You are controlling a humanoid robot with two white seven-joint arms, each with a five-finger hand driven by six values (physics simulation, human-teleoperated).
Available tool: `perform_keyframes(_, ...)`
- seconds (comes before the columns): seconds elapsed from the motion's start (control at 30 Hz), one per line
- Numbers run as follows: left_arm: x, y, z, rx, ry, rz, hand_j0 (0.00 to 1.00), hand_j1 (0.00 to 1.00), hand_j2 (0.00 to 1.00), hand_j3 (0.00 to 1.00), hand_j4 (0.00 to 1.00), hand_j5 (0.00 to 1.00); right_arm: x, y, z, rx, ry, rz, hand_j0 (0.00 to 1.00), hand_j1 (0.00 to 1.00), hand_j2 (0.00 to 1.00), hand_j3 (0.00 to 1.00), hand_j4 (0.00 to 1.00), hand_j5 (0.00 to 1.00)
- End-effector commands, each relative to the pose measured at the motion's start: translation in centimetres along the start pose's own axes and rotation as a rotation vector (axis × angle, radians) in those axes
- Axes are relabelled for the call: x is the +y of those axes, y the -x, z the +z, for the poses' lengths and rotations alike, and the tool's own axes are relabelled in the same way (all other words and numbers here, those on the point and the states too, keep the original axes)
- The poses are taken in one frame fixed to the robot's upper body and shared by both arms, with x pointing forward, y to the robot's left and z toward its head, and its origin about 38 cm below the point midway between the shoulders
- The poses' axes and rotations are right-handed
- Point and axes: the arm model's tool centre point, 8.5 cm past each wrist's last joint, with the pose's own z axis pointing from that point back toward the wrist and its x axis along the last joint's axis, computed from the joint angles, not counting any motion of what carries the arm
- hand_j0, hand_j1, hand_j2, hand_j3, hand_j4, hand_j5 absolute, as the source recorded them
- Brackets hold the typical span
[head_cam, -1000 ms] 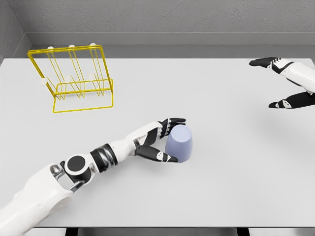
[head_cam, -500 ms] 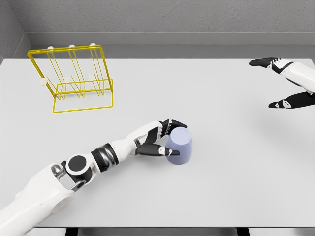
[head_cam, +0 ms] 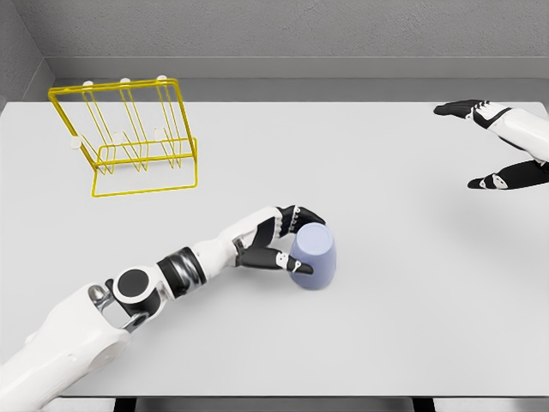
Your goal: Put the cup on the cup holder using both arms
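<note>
Cup (head_cam: 314, 257): pale lavender, stood mouth-down on the white table (head_cam: 386, 326), near the middle of the surface and a little toward the front edge.

Left hand (head_cam: 281, 243): reached in from the lower left and closed around the left side of the cup. Dark fingers (head_cam: 302, 216) curled over the upper rear edge; thumb (head_cam: 287, 265) pressed against the lower front wall. Contact with the cup on both sides, so grasping it. Cup base seemingly on the table; lift-off not discernible.

Right hand (head_cam: 502, 146): held at the far right edge, well apart from the cup and above the table. Fingers spread wide, one dark fingertip group pointing left near the back, another lower down. Nothing gripped.

Rack (head_cam: 129, 137): yellow wire, stood at the back left corner of the table, well apart from the cup. Upright wire back leaning slightly, white-tipped pegs along the top rail and at the left side. No contact with either hand.

Wall (head_cam: 274, 34): grey, behind the table.
</note>
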Motion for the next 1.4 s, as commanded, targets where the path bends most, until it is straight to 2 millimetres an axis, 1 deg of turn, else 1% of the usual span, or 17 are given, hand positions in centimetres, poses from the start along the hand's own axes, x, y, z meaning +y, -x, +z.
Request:
perform_keyframes(0.0,0.1,-0.2,0.1,-0.014,-0.002,0.0,0.59,0.59,0.59,0.59,0.59,0.59,-0.1,0.0,0.0,-0.001,0.004,-0.006,1.0,1.0,1.0,1.0,1.0,1.0)
perform_keyframes(0.13,0.0,-1.2,0.5,-0.034,0.007,-0.012,0.59,0.59,0.59,0.59,0.59,0.59,-0.1,0.0,0.0,-0.001,0.006,-0.006,1.0,1.0,1.0,1.0,1.0,1.0)
perform_keyframes(0.2,0.1,-1.2,0.6,-0.036,0.007,-0.014,0.59,0.59,0.59,0.59,0.59,0.59,-0.1,0.0,0.0,0.0,0.004,-0.006,1.0,1.0,1.0,1.0,1.0,1.0)
perform_keyframes(0.27,0.0,-1.6,0.6,-0.045,0.012,-0.02,0.59,0.59,0.59,0.59,0.59,0.59,-0.1,0.0,0.0,-0.001,0.004,-0.006,1.0,1.0,1.0,1.0,1.0,1.0)
perform_keyframes(0.47,0.4,-2.3,1.3,-0.052,0.003,-0.035,0.59,0.59,0.59,0.59,0.59,0.59,-0.1,0.0,0.0,0.0,0.006,-0.006,1.0,1.0,1.0,1.0,1.0,1.0)
perform_keyframes(0.57,1.3,-3.4,2.1,-0.067,-0.013,-0.059,0.59,0.59,0.59,0.59,0.59,0.59,-0.1,0.0,0.0,0.0,0.004,-0.006,1.0,1.0,1.0,1.0,1.0,1.0)
perform_keyframes(0.67,1.8,-3.9,2.7,-0.073,-0.024,-0.053,0.59,0.59,0.59,0.59,0.59,0.59,-0.1,0.0,0.0,-0.001,0.006,-0.006,1.0,1.0,1.0,1.0,1.0,1.0)
perform_keyframes(0.73,1.8,-4.1,3.0,-0.077,-0.021,-0.059,0.59,0.59,0.59,0.59,0.59,0.59,-0.1,0.0,0.0,-0.001,0.006,-0.006,1.0,1.0,1.0,1.0,1.0,1.0)
perform_keyframes(0.77,2.1,-4.3,3.4,-0.075,-0.028,-0.068,0.59,0.59,0.59,0.59,0.59,0.59,-0.1,0.0,0.0,-0.001,0.006,-0.006,1.0,1.0,1.0,1.0,1.0,1.0)
perform_keyframes(0.97,2.8,-4.8,4.1,-0.076,-0.046,-0.076,0.59,0.59,0.59,0.59,0.59,0.59,-0.1,0.0,0.0,-0.001,0.004,-0.006,1.0,1.0,1.0,1.0,1.0,1.0)
perform_keyframes(1.27,4.9,-6.1,6.3,-0.095,-0.086,-0.103,0.59,0.59,0.59,0.59,0.59,0.59,-0.1,0.0,0.0,-0.001,0.006,-0.006,1.0,1.0,1.0,1.0,1.0,1.0)
perform_keyframes(1.37,5.1,-6.3,6.5,-0.097,-0.092,-0.102,0.59,0.59,0.59,0.59,0.59,0.59,-0.1,0.0,0.0,-0.001,0.006,-0.006,1.0,1.0,1.0,1.0,1.0,1.0)
